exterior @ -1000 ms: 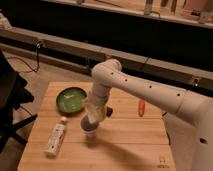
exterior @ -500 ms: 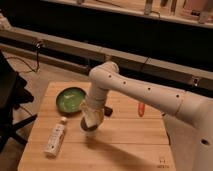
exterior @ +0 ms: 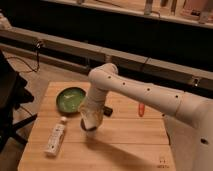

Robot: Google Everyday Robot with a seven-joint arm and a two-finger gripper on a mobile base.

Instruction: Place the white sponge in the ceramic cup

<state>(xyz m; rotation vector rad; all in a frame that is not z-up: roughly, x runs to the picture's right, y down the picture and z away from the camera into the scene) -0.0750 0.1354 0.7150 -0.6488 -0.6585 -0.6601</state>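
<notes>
My gripper (exterior: 90,128) hangs at the end of the white arm (exterior: 145,92), low over the middle of the wooden table (exterior: 125,145), just right of the green plate. The white sponge does not show; whether the gripper holds it is hidden by the wrist. The ceramic cup does not show clearly either. Only a dark rounded shape sits right under the gripper, and I cannot tell what it is.
A green round plate (exterior: 70,100) lies at the back left. A white capped bottle (exterior: 55,138) lies at the front left. A black block (exterior: 107,110) sits just behind the arm. A small red-orange object (exterior: 141,108) lies to the right.
The arm's elbow has shifted slightly left and down. The gripper has stayed at about the same spot over the table's middle.
</notes>
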